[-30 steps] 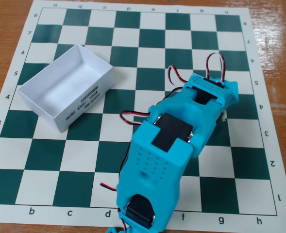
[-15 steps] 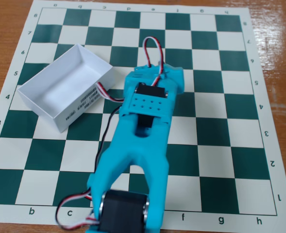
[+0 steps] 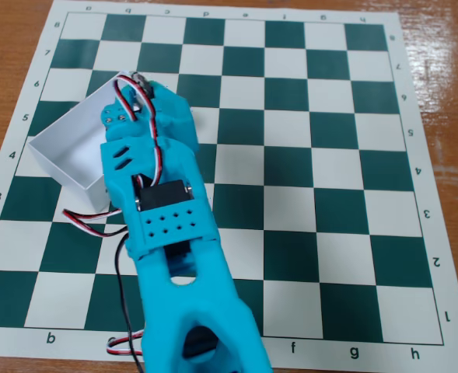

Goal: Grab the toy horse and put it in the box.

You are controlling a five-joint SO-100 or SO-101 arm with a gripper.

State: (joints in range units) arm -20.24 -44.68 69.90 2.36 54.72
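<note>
The white open-topped box lies on the left part of the chessboard. My turquoise arm reaches up from the bottom edge and covers the box's right half. My gripper hangs over the box's far right corner. A small grey and white piece that looks like the toy horse pokes out at the gripper's tip, so the jaws appear shut on it. The arm's body hides most of the fingers.
The green and white chessboard mat lies on a wooden table. Red, white and black servo wires loop out to the left of the arm near the box's front wall.
The arm has swung from the right side of the board across the middle to the left and now stands over the box. No horse is left on the right squares.
</note>
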